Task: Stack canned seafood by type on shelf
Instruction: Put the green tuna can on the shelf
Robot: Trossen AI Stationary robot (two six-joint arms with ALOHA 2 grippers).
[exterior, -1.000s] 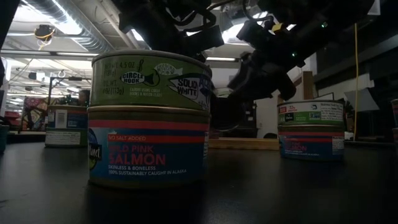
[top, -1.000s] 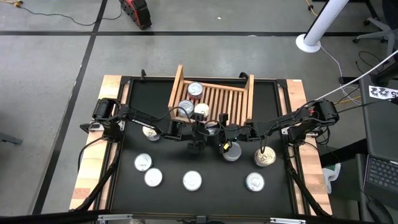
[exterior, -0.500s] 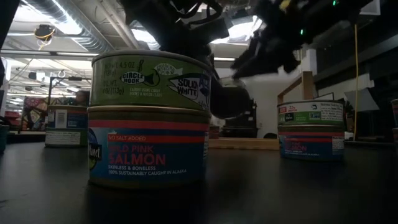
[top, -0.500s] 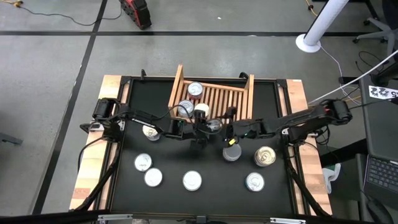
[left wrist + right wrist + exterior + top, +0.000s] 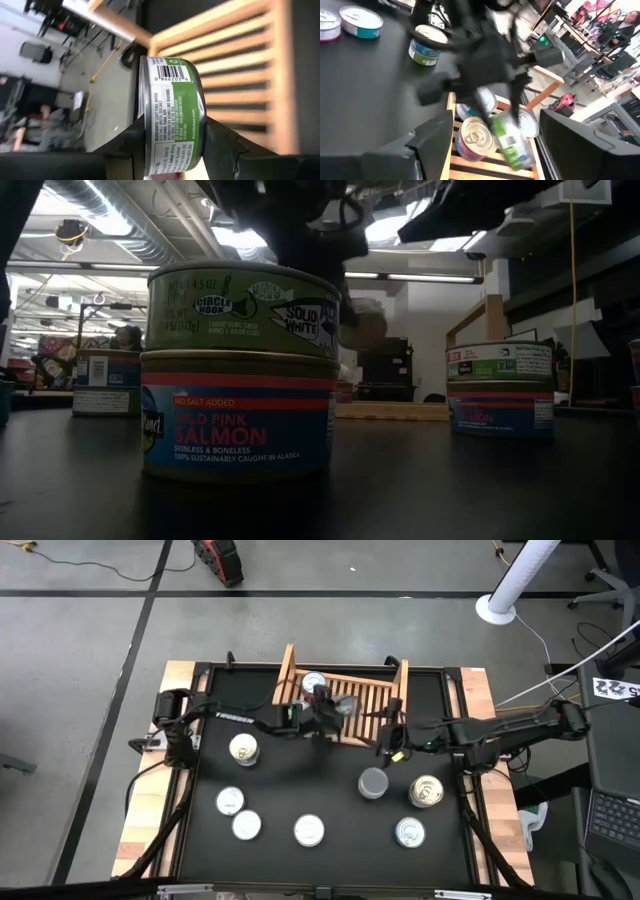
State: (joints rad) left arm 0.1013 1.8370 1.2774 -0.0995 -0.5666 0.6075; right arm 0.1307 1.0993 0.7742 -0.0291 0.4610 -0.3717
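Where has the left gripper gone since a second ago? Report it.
Yes: the left gripper, gripping a green-labelled round tin, moved from the table's middle up over the slatted wooden shelf.

Grey concrete floor (image 5: 80, 660) with dark tape lines (image 5: 140, 625) crossing it. Red-and-black tool (image 5: 220, 558) lying on the floor beyond the table. White round pole with a disc base (image 5: 512, 580) at far right, thin cables trailing from it. Dark laptop (image 5: 612, 820) at the right edge. Overhead: long fluorescent ceiling lights (image 5: 90, 225) and silver ductwork (image 5: 150, 220). White back wall (image 5: 430, 330). Office chairs and desks (image 5: 600, 55) further off.
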